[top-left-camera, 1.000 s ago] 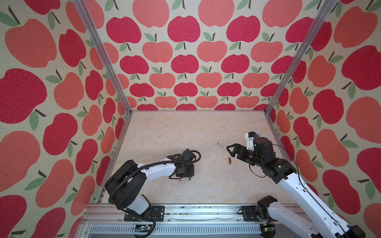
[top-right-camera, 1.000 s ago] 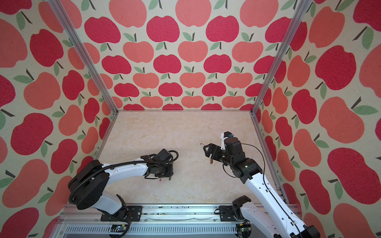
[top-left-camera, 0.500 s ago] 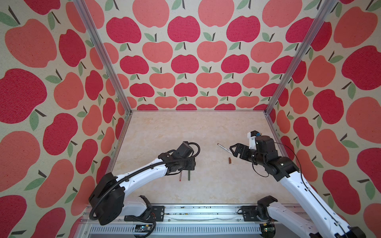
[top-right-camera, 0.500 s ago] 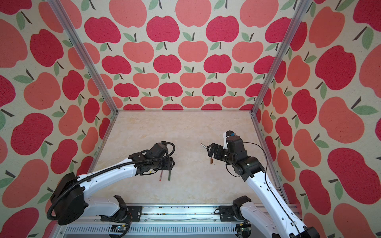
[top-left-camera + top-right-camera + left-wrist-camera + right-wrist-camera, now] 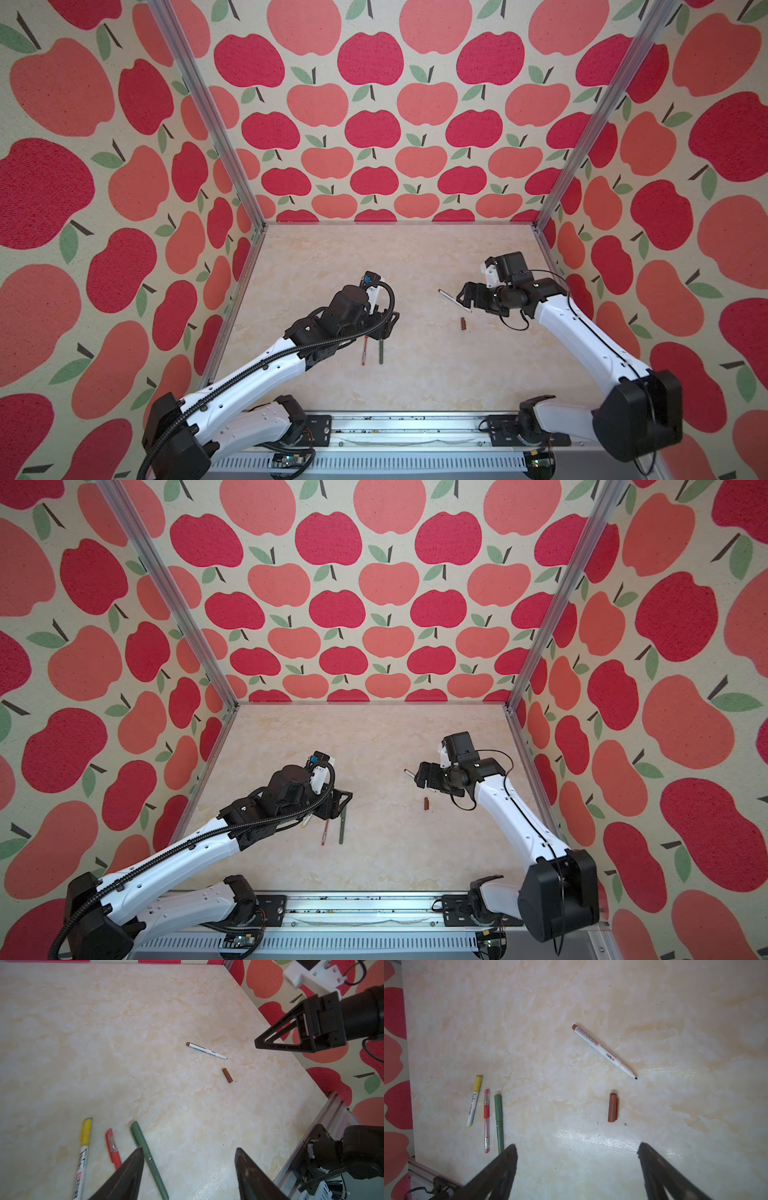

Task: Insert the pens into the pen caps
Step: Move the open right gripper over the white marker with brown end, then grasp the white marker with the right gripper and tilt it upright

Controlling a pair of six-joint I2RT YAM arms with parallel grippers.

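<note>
Wide open around the white pen [image 5: 604, 1051] and brown cap [image 5: 612, 1108] (a small gap between the two). Tight at the left gripper [image 5: 189, 1149]: yellow pen [image 5: 473, 1103], red pen [image 5: 486, 1120], green pen [image 5: 498, 1122] side by side, narrow gaps.

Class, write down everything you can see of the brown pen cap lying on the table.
The brown pen cap is a short, stubby tube of what looks like matt, opaque plastic, with a flat clip of the same brown along one side. It sits on no pen and lies flat on the pale marbled table, near the bare dark tip of the white pen but clear of it. Nothing but the table touches it. In both top views it lies right of the table's middle.
</note>
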